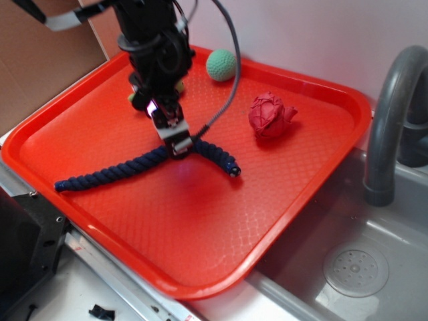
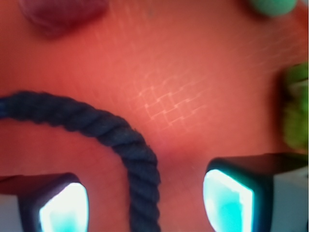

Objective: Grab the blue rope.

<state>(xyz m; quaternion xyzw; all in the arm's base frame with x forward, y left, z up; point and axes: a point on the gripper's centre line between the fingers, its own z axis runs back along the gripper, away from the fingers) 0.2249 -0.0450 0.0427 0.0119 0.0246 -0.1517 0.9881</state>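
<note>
While the gripper (image 2: 145, 203) hangs low over the red tray (image 1: 287, 174) with jaws apart, the blue rope (image 1: 127, 166) runs straight between them at its bend — long axis crossing the gap — so closing should catch it.

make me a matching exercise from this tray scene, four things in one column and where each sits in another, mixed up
Things:
1. blue rope
2. green ball
3. red woven ball
4. gripper

Places:
A. at the tray's far edge
B. right part of the tray, lying apart from the rope
C. lying bent across the middle of the tray
D. down over the rope's bend, a finger on each side

Pairs: 1-C, 2-A, 3-B, 4-D
</note>
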